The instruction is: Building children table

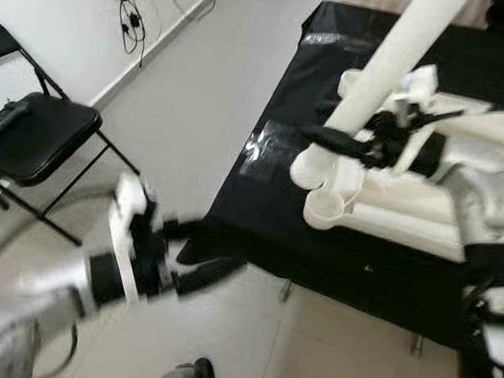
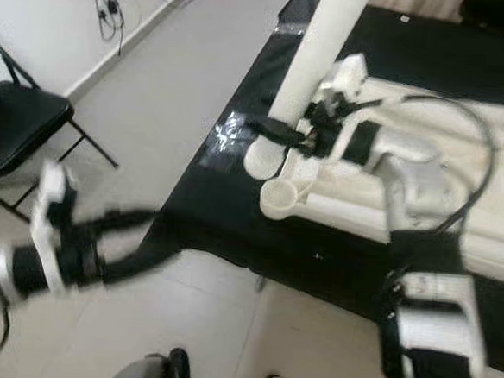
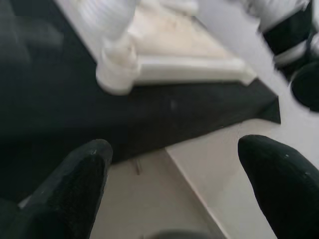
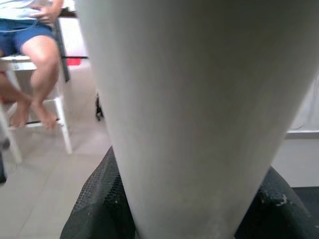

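The right gripper is clamped round the white table leg, holding it upright over a corner socket of the upturned tabletop on the black surface, evidently for seating. The left gripper, spread wide and empty, hangs near-left over the floor, blurred.

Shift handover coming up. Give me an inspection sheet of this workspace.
Surface: low table under a black cover, crinkled clear film on it.
Job's things: white tabletop lying flat on the cover; white leg tilted, its foot at a corner socket.
Clutter: nothing seen.
Grippers: right hand shut on the leg; left hand open, over the floor beside the table.
Cables: black wires hanging on the wall.
Surroundings: folding chair; a seated person's legs on a white stool.
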Controlling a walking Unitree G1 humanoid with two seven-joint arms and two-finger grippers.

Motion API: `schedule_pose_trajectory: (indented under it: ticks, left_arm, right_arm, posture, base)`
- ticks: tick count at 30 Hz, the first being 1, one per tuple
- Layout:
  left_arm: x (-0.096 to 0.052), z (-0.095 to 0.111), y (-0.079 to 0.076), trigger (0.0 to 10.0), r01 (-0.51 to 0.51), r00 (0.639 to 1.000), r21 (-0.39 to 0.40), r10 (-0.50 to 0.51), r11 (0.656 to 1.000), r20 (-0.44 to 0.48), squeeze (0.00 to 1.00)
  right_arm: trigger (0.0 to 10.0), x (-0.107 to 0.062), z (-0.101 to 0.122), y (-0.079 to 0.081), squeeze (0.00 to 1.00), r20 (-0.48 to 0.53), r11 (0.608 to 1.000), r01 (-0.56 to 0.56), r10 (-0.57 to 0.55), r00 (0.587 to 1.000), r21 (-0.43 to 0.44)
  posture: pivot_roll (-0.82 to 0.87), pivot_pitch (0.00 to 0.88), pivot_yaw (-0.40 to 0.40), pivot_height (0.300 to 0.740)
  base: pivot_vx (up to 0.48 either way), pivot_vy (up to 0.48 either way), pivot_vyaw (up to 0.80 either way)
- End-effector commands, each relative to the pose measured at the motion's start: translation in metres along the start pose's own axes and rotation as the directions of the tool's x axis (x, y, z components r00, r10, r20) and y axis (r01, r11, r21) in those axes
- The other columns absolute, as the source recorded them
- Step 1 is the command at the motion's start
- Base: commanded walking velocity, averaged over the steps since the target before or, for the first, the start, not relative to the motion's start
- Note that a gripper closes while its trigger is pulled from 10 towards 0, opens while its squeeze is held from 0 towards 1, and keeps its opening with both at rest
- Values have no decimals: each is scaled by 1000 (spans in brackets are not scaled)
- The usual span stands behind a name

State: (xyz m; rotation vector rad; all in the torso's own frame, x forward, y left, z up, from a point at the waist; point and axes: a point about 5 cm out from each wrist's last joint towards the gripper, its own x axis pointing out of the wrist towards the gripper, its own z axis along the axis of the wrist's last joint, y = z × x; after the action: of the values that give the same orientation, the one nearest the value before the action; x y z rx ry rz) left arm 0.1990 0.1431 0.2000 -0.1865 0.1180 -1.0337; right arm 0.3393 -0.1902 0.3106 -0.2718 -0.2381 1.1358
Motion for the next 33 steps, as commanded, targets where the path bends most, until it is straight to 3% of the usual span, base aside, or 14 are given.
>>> schedule_pose_trajectory:
  ticks: [1, 7, 13, 17, 28, 33]
  left_arm:
    - [0, -3, -6, 10000, -36, 999, 57, 37, 998, -7, 0]
    - [7, -35, -18, 10000, -119, 990, 138, 128, 983, -64, 0]
    - [6, -34, -20, 10000, -214, 976, 136, 217, 967, -7, 0]
    - [4, -36, -23, 10000, -215, 975, 170, 221, 962, -17, 0]
    - [8, -44, -30, 10000, -216, 975, 228, 222, 949, -3, 0]
    - [10, -46, -33, 10000, -213, 976, 230, 218, 950, 3, 0]
  right_arm:
    - [10000, 0, 0, 2, 0, -12, 999, -44, 44, 999, -4]
    - [10000, -7, -11, 4, 0, -90, 998, -64, 64, 994, 3]
    - [10000, -16, -14, 6, 0, -119, 994, -108, 111, 987, 31]
    - [10000, -16, -17, 6, 0, -136, 992, -123, 127, 983, 36]
    - [10000, -9, -19, 8, 0, -144, 988, -150, 155, 977, 45]
    - [10000, 3, -20, 18, 0, -127, 970, -235, 242, 962, 67]
  posture:
    - [26, 283, 7, 740]
    - [18, 301, 6, 740]
    - [15, 308, 5, 740]
    - [15, 315, 5, 740]
    - [4, 320, 5, 740]
    - [-2, 318, -2, 740]
  base:
    - [0, 0, 0]
    - [0, 0, 0]
    - [0, 0, 0]
    - [0, 0, 0]
    - [0, 0, 0]
    - [0, 0, 0]
